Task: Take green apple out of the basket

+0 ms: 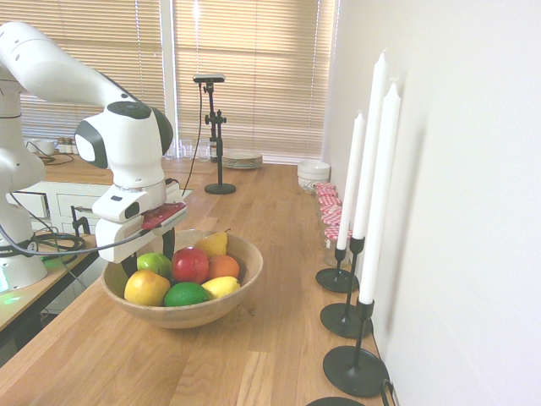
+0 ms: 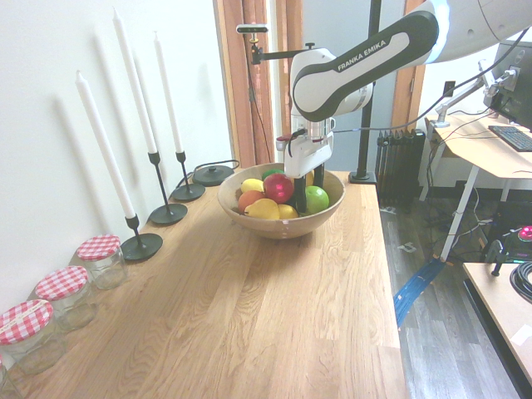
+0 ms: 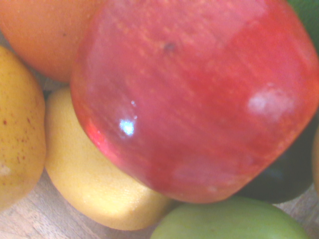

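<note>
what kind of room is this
Probably a kitchen or dining area of a home: a long wooden counter holding a fruit basket, jars with checked lids along the wall, and stacked plates by the window blinds.

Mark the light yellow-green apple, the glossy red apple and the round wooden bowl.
Light yellow-green apple [image 1: 154, 262]: first exterior view, upper face.
Glossy red apple [image 3: 199, 99]: wrist view, centre of skin.
Round light-brown wooden bowl [image 2: 283, 226]: second exterior view, outer wall.

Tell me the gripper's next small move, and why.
Probably lower a little further, then close. The gripper is open and points down into the basket, its fingers either side of the green apple, which lies against the red apple; it is not yet gripped.
</note>
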You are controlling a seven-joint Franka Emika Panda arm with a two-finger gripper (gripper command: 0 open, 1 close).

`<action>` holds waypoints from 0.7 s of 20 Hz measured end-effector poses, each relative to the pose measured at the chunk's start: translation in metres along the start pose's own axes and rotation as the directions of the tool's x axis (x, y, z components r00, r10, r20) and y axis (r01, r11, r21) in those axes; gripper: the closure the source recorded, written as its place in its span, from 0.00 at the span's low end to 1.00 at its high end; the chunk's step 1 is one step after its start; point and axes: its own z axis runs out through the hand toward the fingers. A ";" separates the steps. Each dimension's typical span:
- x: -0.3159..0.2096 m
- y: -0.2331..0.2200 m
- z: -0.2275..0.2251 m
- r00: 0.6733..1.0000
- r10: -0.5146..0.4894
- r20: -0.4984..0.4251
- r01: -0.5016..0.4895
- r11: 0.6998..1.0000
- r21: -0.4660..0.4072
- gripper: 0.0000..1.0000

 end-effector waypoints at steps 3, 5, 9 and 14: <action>0.000 0.000 0.002 1.000 -0.005 0.000 0.005 1.000 -0.001 1.00; 0.000 0.000 0.002 1.000 -0.004 -0.001 0.004 1.000 0.000 1.00; 0.000 0.001 0.004 1.000 -0.003 -0.004 0.003 1.000 0.001 1.00; 0.000 0.001 0.005 1.000 -0.001 -0.004 0.001 1.000 0.005 1.00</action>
